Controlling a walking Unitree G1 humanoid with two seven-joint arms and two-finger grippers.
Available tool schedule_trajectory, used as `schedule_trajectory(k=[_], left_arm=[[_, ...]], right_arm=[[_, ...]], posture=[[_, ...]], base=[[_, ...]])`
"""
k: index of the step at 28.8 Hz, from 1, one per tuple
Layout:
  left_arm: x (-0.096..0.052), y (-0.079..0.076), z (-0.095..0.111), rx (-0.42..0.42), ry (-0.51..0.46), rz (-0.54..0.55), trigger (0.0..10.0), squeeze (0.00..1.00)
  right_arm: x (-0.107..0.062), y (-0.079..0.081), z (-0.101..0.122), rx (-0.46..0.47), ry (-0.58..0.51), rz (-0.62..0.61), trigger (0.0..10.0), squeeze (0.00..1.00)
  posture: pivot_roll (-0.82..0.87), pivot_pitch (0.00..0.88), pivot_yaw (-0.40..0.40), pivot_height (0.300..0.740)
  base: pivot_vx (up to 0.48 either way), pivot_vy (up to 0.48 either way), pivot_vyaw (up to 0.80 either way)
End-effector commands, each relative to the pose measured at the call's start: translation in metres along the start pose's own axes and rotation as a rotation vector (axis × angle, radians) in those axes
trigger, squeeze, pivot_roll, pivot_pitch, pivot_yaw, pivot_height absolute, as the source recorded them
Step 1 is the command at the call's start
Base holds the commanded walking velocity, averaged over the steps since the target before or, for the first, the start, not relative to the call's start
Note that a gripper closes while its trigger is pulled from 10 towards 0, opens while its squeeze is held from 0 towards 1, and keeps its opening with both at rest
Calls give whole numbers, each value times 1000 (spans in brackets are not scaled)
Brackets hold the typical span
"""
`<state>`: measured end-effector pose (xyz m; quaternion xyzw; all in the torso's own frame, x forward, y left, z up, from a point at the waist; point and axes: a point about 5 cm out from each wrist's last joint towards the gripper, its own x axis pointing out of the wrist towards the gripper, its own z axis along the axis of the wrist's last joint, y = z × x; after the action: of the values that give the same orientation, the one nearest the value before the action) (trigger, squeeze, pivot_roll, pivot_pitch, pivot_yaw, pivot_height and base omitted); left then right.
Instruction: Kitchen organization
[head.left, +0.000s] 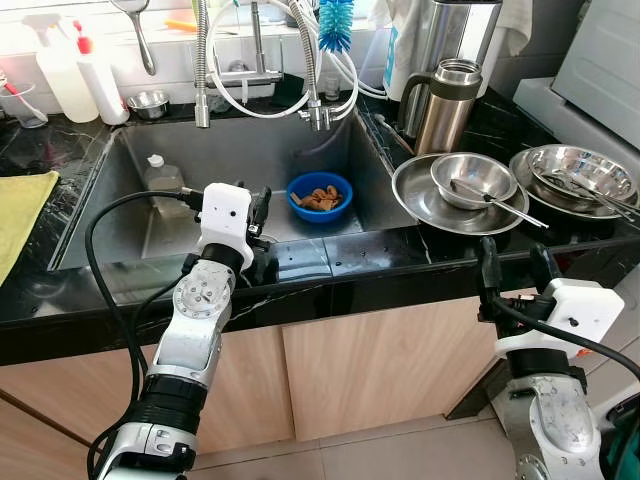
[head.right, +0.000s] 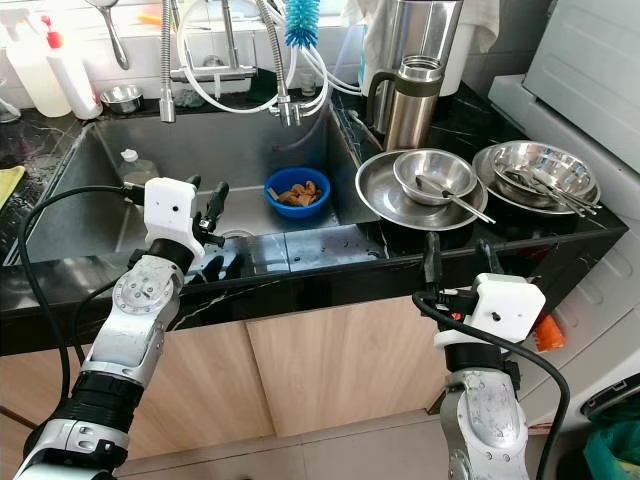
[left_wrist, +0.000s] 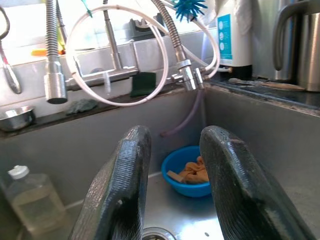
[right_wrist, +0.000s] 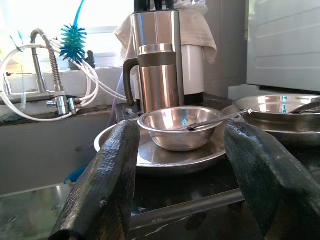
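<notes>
Nearest, low in the frame, both grippers hover at the black counter's front edge (head.left: 330, 262), fingers apart and holding nothing: the left gripper (head.left: 262, 214) at centre-left over the sink (head.left: 190, 150), the right gripper (head.left: 516, 262) at lower right. Beyond, mid-frame, a blue bowl (head.left: 320, 196) of scraps sits in the sink; right of it, a steel bowl (head.left: 473, 179) with a spoon rests on a steel plate (head.left: 415, 195).
</notes>
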<state>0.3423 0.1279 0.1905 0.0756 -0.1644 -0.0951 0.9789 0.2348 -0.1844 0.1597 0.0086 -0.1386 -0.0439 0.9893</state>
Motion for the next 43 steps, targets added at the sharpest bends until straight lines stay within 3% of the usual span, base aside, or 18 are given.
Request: schedule_trajectory(k=[1,8,11,14,24,43], left_arm=[[1,-3,5,-15,-31,-19,10000,0],[-2,-3,7,-21,-59,-26,10000,0],[-9,12,-2,8,-39,5,10000,0],[-11,15,-6,16,-25,11,10000,0],[-6,7,-5,7,-21,-11,10000,0],[0,1,2,8,-30,-29,10000,0]], right_arm=[[0,0,-2,-2,7,-11,10000,0],[-2,-2,0,-10,5,-18,10000,0],[-9,-3,-2,-22,17,-22,10000,0],[-10,-2,-3,-20,19,-23,10000,0],[-6,2,-3,-12,14,-19,10000,0],[-2,3,-2,-3,8,-21,10000,0]], posture=[[47,92,9,740],[41,87,9,740],[37,69,10,740],[36,63,10,740],[41,51,8,740],[48,85,14,740]], base=[[0,0,0],[0,0,0],[0,0,0],[0,0,0],[0,0,0],[0,278,0]])
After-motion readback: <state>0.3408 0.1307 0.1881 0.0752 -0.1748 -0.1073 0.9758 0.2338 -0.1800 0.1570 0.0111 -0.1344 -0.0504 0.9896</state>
